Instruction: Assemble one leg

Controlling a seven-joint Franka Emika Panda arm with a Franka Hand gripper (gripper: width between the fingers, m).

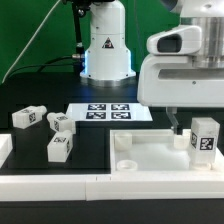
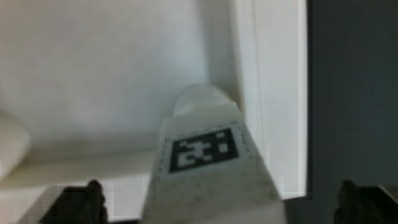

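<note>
Closest to the camera, the big white tray (image 1: 150, 160) is lying along the front edge of the black counter (image 1: 95, 150), and its raised rim is running along nearly all of that edge. Close to the counter's edge at the exterior view's right, one leg (image 1: 205, 139) is standing upright on the tray, with its square marker facing the camera. The gripper (image 1: 188, 126) is hanging at this leg, with its fingers reaching down beside the upper part. In the wrist view the leg (image 2: 208, 160) is sitting between the two fingertips (image 2: 80, 200). A gap is showing on each side of it, so the jaws are standing wide and are not pressing it.

Toward the edge at the exterior view's left, three spare legs (image 1: 60, 148) are lying loose on the counter. The marker board (image 1: 110, 111) is lying nearer the back edge, in front of the robot base (image 1: 105, 45).

I am judging that the step in hand is the fixing of this one leg into the tray. Whether its foot is already sitting in a hole, I cannot tell. The next move is calling for the jaws to close squarely on the two flat sides. After that the leg is needing to be turned or pressed while it is kept upright, because a slanted grip could tip it over.
</note>
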